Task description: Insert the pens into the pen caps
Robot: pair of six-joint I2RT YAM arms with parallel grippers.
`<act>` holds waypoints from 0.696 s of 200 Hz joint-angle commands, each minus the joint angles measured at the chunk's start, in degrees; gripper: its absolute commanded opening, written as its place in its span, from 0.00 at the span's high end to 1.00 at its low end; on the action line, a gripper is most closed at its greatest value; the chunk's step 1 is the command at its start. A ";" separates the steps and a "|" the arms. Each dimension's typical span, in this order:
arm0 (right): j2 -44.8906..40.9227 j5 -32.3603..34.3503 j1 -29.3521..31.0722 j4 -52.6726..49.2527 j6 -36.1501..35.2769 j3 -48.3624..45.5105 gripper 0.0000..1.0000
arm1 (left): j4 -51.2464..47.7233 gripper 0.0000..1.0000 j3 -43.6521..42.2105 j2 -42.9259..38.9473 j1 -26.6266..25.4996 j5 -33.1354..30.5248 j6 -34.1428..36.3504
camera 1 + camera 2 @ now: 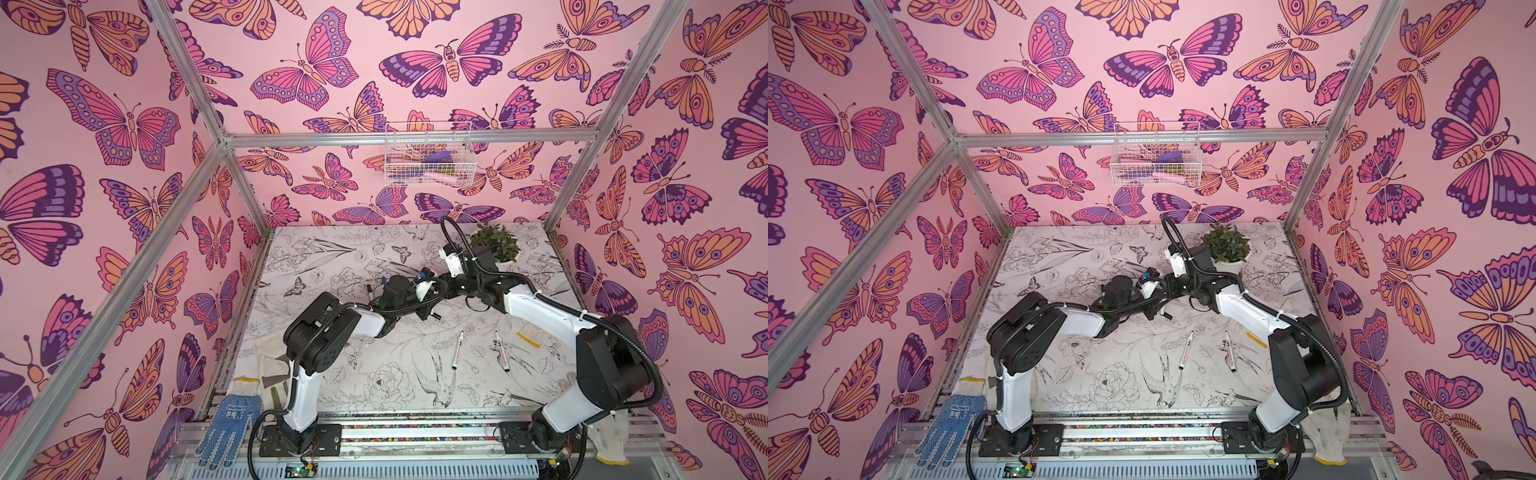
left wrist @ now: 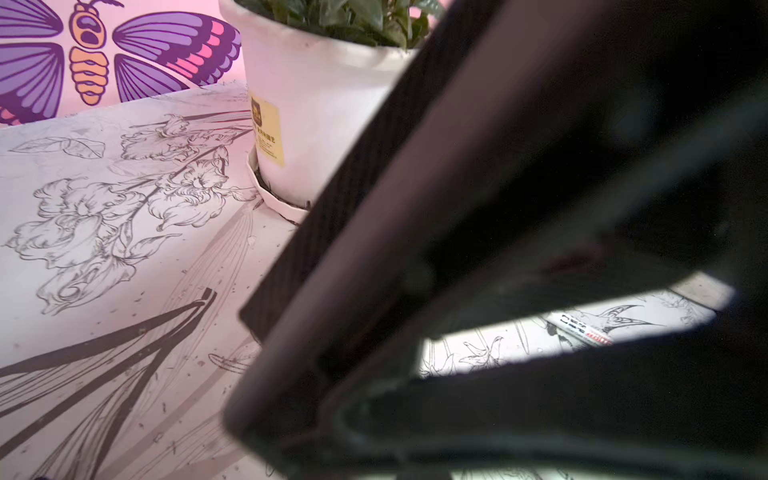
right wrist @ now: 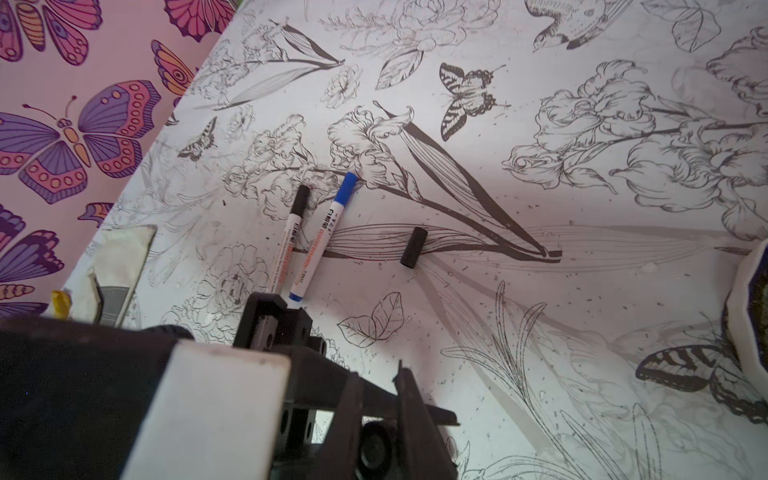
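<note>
Left claw [image 1: 430, 300] and right claw [image 3: 378, 376] both clamped tight mid-surface, can't tell on what. A crooked push could pop it loose. Spare black cap [image 3: 413, 247] lies mid-surface, bare pens [image 1: 457, 349] toward the front-right corner.

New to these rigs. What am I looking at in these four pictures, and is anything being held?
These are two table-mounted robot arms, each ending in a two-finger gripper. Two pictures look down from overhead; two come from cameras on the wrists. The left gripper and right gripper meet above the table, both shut; whether they hold anything is hidden. On the table lie two uncapped pens, a black-capped pen, a blue-capped pen, a loose black cap and a potted plant. A blue glove lies at the front edge.
</note>
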 commanded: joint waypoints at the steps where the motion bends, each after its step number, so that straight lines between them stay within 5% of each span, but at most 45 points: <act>1: 2.53 -15.48 7.89 -21.24 1.24 -4.94 1.00 | 20.10 1.00 6.51 -1.33 4.89 -11.27 -2.07; 139: 1.89 -12.98 10.88 -25.35 -0.26 -9.54 1.00 | 24.22 1.00 -5.83 -4.23 6.49 -13.15 -1.09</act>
